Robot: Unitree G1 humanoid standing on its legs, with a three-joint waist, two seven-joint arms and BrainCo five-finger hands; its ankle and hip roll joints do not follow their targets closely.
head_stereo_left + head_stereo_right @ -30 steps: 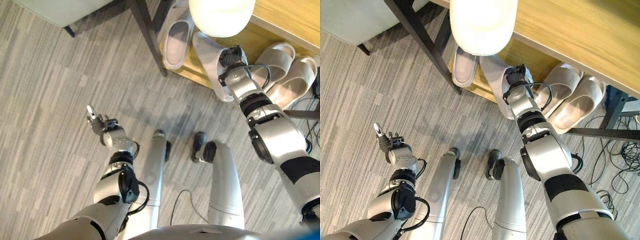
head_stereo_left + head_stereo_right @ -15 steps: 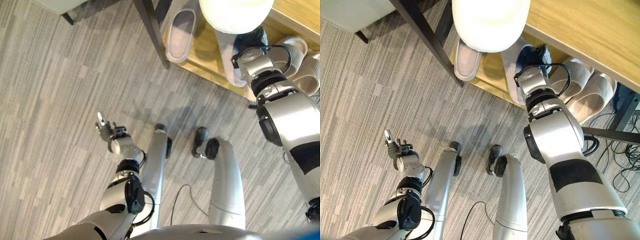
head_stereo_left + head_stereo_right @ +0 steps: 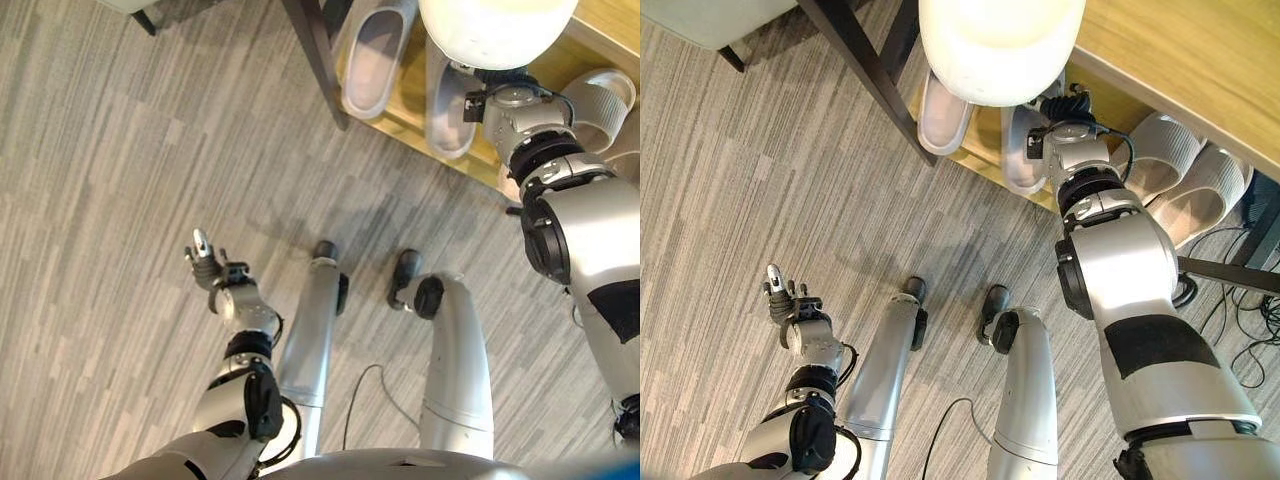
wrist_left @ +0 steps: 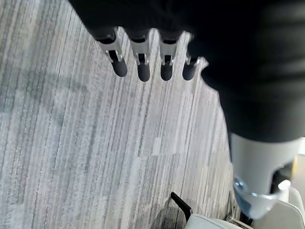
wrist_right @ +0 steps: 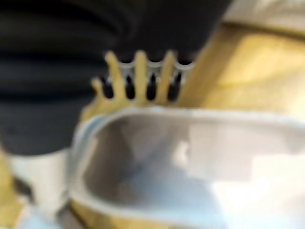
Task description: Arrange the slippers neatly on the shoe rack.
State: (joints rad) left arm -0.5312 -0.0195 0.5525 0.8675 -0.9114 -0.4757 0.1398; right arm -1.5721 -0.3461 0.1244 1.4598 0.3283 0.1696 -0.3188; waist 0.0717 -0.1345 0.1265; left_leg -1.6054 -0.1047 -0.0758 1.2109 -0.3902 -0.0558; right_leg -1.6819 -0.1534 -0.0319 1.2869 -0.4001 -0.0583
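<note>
A pale grey slipper (image 3: 375, 45) lies on the wooden rack's low shelf (image 3: 408, 112). Beside it lies a second grey slipper (image 3: 448, 118), heel outward at the shelf's front edge. My right hand (image 3: 492, 96) reaches under the rack's top onto this slipper. In the right wrist view the slipper's opening (image 5: 190, 167) sits right under the fingers (image 5: 138, 81), its rim no longer pinched by them. A beige pair (image 3: 1162, 150) stands further right on the shelf. My left hand (image 3: 213, 270) hovers over the floor, open and holding nothing, its fingers (image 4: 140, 67) straight.
A dark rack leg (image 3: 870, 70) slants down at the shelf's left end. A white rounded object (image 3: 1000, 45) hides the shelf's back. The wooden top (image 3: 1180, 50) overhangs. Loose cables (image 3: 1240, 300) lie at the right. Grey plank floor (image 3: 120, 180) spreads to the left.
My right hand has carried the second grey slipper from hanging tilted off the shelf's edge to lying straighter beside the first one. The camera has shifted. The left hand has barely moved.
</note>
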